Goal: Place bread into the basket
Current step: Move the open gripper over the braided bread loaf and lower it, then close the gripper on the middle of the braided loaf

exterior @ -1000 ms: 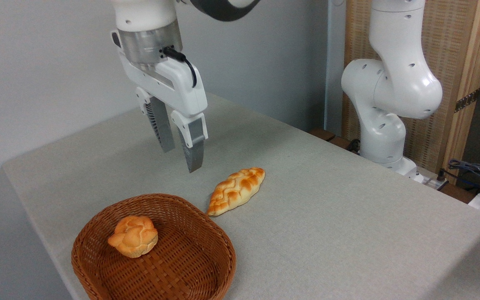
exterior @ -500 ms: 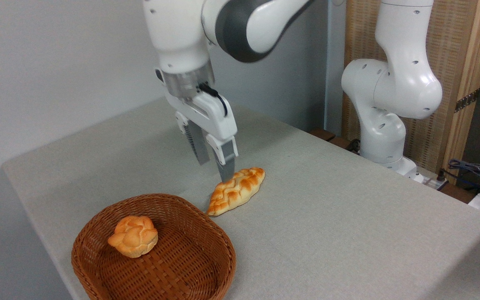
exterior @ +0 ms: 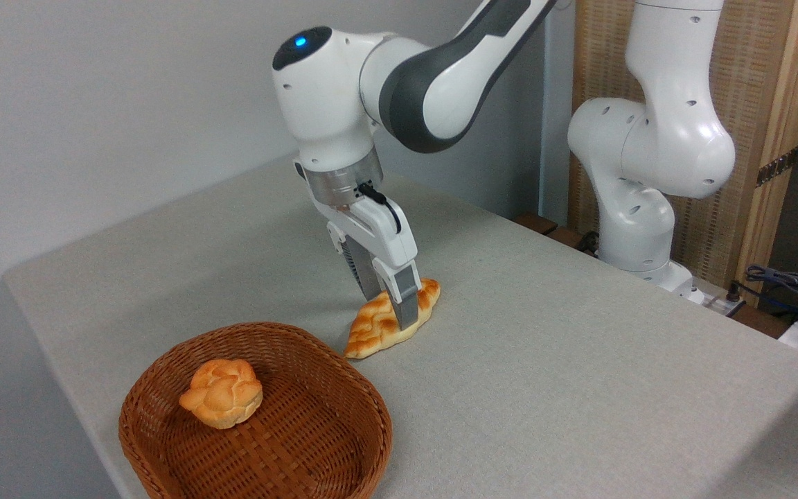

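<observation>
Bread [exterior: 379, 327] lies on table [exterior: 544, 388] just past basket [exterior: 343, 374] rim, long axis running away toward far-right edge. Gripper [exterior: 393, 305] straddles its middle w/ fingers across that axis; not clamped yet.

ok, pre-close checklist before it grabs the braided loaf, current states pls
1. Fingers straddle the loaf: ok. The gripper has one finger in front of the bread and one behind it, near its middle.
2. Jaws open enough: ok, a gap shows between them.
3. Fingers down at table height: cannot tell, since the loaf hides the rear tip.
4. Bread flat on the table, not lifted: ok.
5. Drop zone: ok. The basket lies close beside the loaf's near tip, with bare weave right of the small bun.
6. Loaf clear of the basket rim: cannot tell, the tip looks very close.
</observation>
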Robot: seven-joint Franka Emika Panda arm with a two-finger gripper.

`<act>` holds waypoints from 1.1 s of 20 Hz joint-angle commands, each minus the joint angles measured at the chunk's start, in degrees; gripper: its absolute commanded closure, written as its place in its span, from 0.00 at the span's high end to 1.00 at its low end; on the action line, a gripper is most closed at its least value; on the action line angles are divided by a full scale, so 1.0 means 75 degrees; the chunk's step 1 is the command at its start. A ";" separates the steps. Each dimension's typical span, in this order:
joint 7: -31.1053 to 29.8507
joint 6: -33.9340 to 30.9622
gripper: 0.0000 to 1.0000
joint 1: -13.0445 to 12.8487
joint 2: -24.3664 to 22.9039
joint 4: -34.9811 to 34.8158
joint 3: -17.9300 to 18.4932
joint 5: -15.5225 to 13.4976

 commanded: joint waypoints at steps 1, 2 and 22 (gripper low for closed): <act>-0.0063 0.0334 1.00 -0.0040 -0.0164 -0.0350 -0.0016 0.0101; -0.0051 0.0334 0.91 -0.0040 -0.0163 -0.0362 -0.0016 0.0113; 0.0276 -0.0950 0.46 -0.0017 0.0081 0.1380 0.0334 0.0218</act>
